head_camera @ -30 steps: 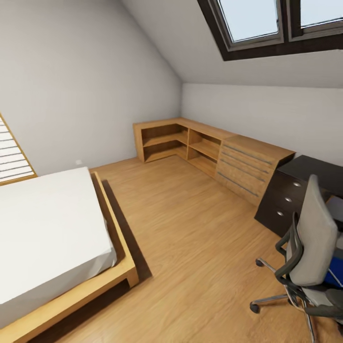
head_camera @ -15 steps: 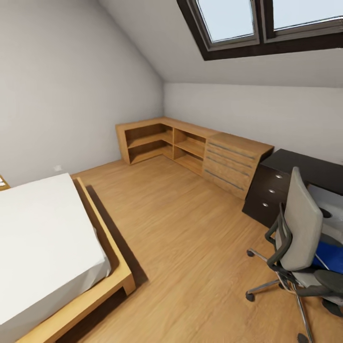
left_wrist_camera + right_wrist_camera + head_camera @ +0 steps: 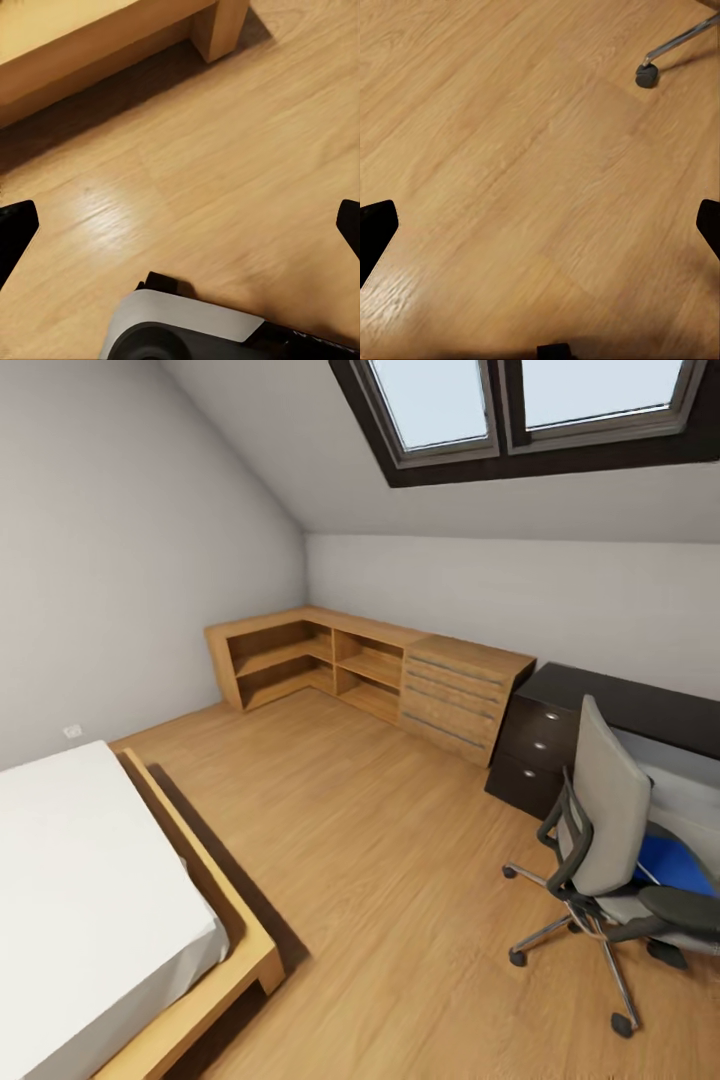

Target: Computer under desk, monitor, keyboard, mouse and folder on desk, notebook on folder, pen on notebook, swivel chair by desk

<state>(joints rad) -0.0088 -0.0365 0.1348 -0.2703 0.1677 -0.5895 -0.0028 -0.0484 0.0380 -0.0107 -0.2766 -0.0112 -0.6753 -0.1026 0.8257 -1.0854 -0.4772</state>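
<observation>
An attic bedroom (image 3: pixel 150 510) is lying under a dark-framed skylight (image 3: pixel 520 420); the swivel chair (image 3: pixel 600 830) is standing on the plank floor (image 3: pixel 380 860) at about four o'clock in the head view, its tall grey back turned toward the room and its seat facing the black desk (image 3: pixel 620 705); the blue folder (image 3: pixel 672 865) is resting flat on the chair seat, partly hidden behind the backrest; the desk's drawer unit with round silver knobs is sitting at three o'clock, just beside the light wooden cabinets (image 3: pixel 370 660) running along the far wall toward twelve o'clock; a bed (image 3: pixel 90 900) with a white mattress and wooden frame is filling the eight o'clock corner. Both arms are hanging low with their cameras looking down at the floor; the left end effector (image 3: pixel 180 225) is hovering near the bed-frame leg (image 3: pixel 221 26), fingers spread wide and holding nothing; the right end effector (image 3: pixel 540 225) is likewise spread wide and empty, with a chair caster (image 3: pixel 646 74) near it.
</observation>
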